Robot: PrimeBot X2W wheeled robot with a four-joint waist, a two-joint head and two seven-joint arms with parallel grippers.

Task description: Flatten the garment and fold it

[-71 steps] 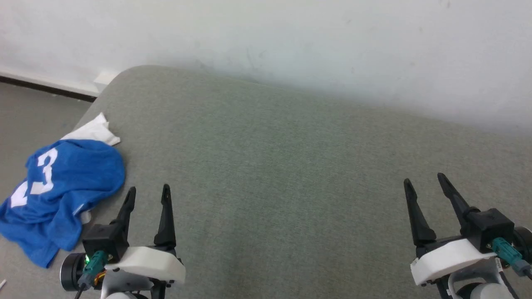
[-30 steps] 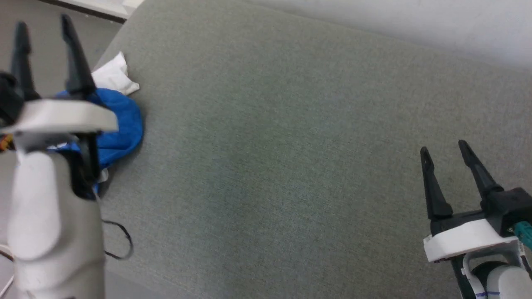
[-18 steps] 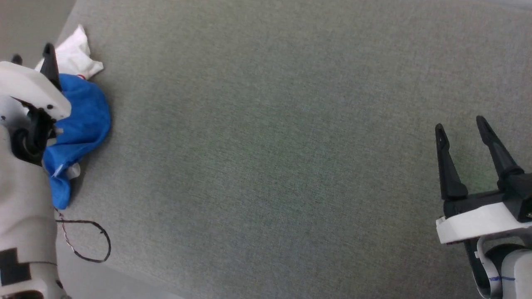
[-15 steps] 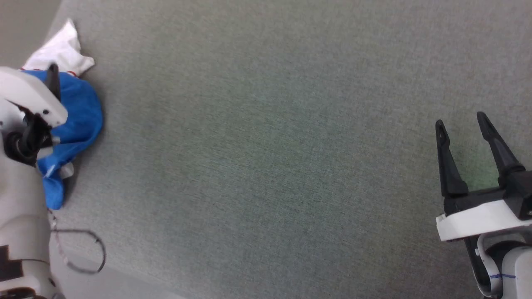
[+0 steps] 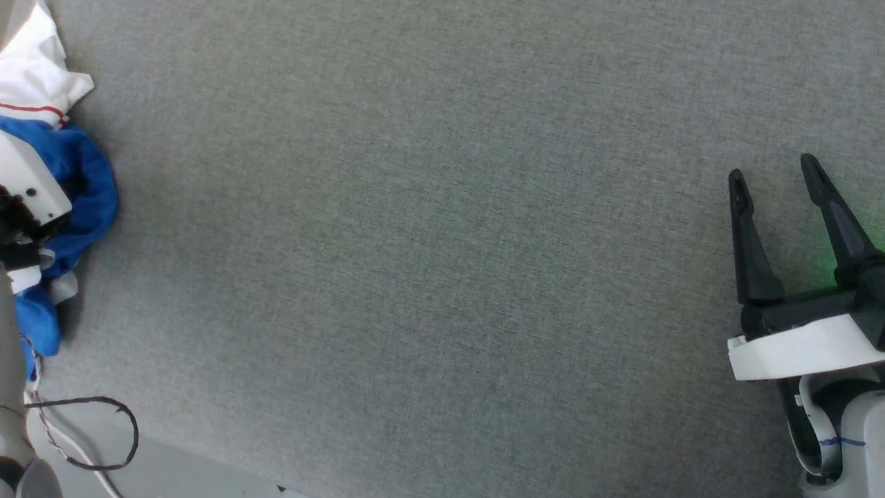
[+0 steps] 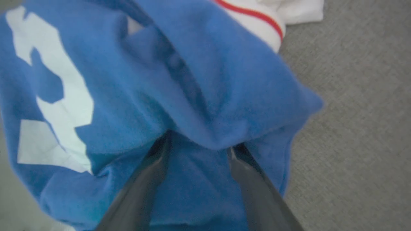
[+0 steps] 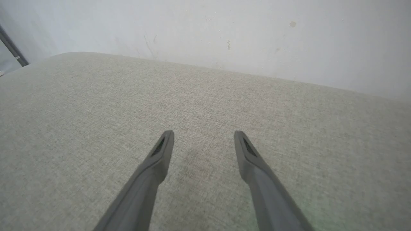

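At the far left edge of the grey fabric-covered table [image 5: 429, 249] we see the garment [image 5: 86, 190] lying crumpled, blue with a white, red-striped part at its far end. Our left gripper [image 6: 200, 144] is spread wide, tips tucked under a blue fold, not clenched. Well apart on the right, our right gripper [image 5: 774, 169] hangs released over the table.

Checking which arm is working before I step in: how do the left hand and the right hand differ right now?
The left hand is pushed into the blue garment, while the right hand is over the bare grey fabric surface. The left hand's fingers end under a fold of cloth; the right hand's fingers show to their tips. Both have their two dark fingers spread apart.
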